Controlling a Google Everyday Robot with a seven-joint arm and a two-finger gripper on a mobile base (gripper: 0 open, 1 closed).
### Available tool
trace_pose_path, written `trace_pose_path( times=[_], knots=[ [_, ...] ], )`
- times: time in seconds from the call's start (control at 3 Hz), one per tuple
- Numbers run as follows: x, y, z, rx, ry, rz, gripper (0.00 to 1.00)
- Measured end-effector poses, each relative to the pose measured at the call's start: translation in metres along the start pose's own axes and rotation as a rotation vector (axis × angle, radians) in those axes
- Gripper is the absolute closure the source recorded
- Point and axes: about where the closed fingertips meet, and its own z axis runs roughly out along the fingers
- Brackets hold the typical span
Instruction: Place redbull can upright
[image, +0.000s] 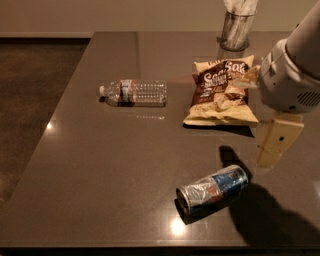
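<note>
The redbull can (213, 189) lies on its side near the front edge of the dark table (85, 165). It shows blue and silver panels, and its silver end points to the front left. My gripper (274, 148) hangs from the white arm at the right. It is above the table, just right of and slightly behind the can, apart from it. Its shadow falls beside the can's far end.
A clear plastic water bottle (134, 93) lies on its side at the back left. A brown and yellow chip bag (221, 91) lies behind the can. A clear cup (236, 29) stands at the back edge. The floor lies to the left.
</note>
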Motion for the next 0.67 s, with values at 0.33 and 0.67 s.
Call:
trace_pose_path(
  times=[0.33, 0.67],
  knots=[
    [-0.012, 0.023, 0.013, -0.028, 0.008, -0.086, 0.00],
    [-0.016, 0.036, 0.035, -0.074, 0.032, -0.144, 0.00]
  ],
)
